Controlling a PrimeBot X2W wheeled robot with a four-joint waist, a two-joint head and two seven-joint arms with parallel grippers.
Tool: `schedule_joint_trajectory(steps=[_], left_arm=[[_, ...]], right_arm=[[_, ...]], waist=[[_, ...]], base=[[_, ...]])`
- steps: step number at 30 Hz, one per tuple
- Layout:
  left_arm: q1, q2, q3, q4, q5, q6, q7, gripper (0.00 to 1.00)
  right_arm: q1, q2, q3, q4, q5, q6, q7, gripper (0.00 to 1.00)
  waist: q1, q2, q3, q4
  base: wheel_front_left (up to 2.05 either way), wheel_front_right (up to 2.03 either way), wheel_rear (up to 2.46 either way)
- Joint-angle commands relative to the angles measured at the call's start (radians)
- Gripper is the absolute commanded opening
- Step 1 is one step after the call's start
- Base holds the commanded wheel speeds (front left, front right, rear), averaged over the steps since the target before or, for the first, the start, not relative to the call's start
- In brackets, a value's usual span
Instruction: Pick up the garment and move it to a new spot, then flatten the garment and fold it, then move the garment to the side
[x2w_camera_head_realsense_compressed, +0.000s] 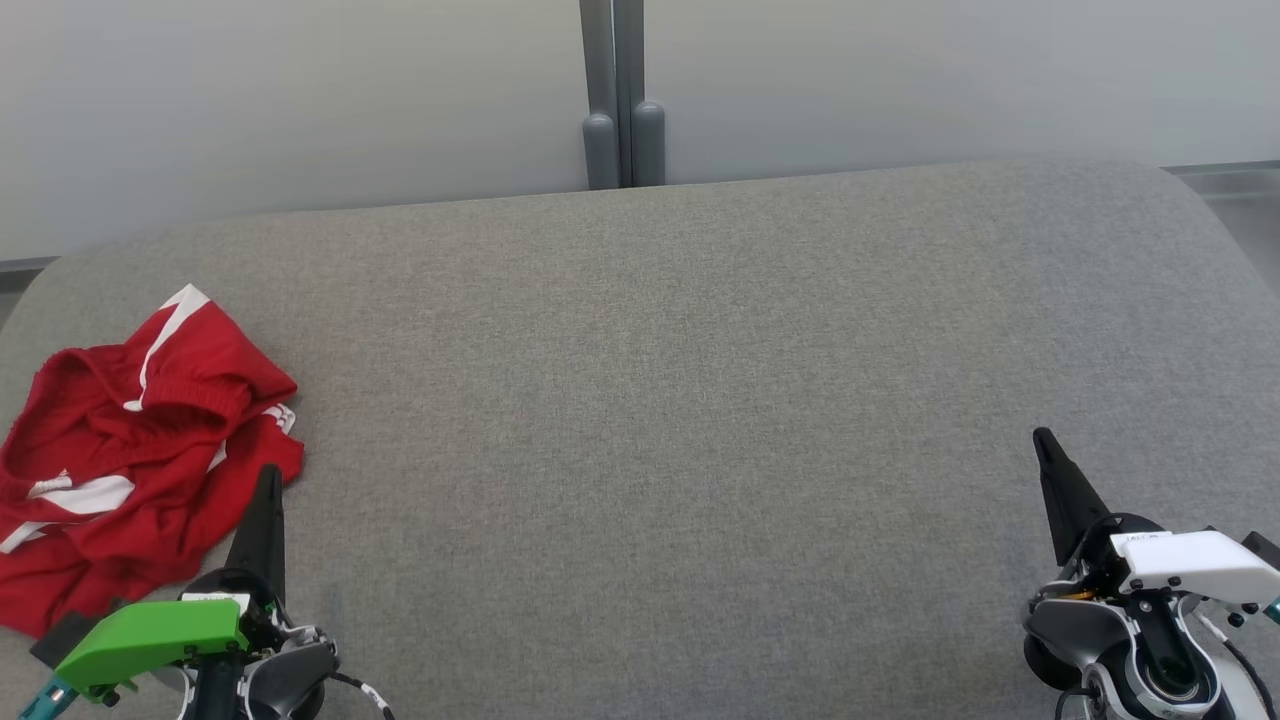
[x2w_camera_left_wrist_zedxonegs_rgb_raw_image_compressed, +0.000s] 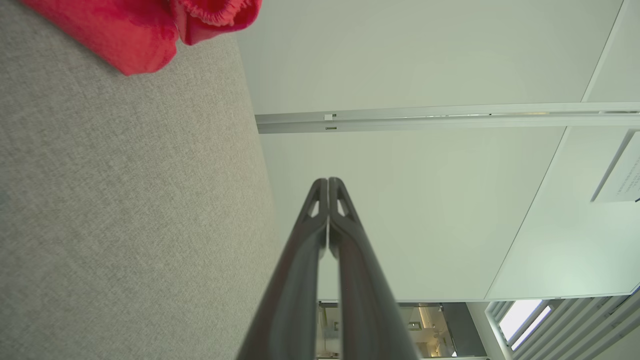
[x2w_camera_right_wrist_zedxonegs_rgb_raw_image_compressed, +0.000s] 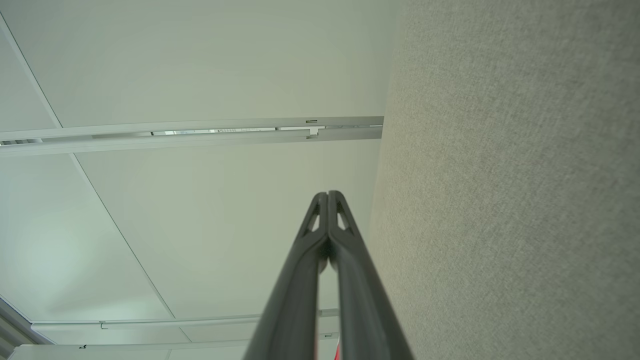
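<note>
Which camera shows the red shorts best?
The head view: it shows most of the crumpled red shorts on the cushion. The left wrist view catches a corner and waistband; the right wrist view faces cushion and wall.

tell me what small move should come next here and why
Probably open the left gripper. Its jaws are shut on nothing, close beside the crumpled red and white fabric garment, which lies untouched at the left end of the grey fabric-covered surface. The right gripper, also shut, is far off on the other side.
</note>
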Motion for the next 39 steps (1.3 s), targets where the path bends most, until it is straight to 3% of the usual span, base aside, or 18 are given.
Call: schedule_joint_trajectory(steps=[1,39], left_arm=[[-0.014,0.007,0.003,-0.002,-0.002,-0.004,0.002,0.00],[-0.014,0.007,0.003,-0.002,-0.001,-0.004,0.002,0.00]], right_arm=[[0.009,-0.004,-0.002,-0.004,0.006,0.000,0.002,0.00],[0.009,-0.004,-0.002,-0.004,0.006,0.000,0.002,0.00]], waist=[[0.0000,0.0000,0.000,0.000],[0.0000,0.0000,0.000,0.000]], base=[[0.00,0.00,0.00],[0.00,0.00,0.00]])
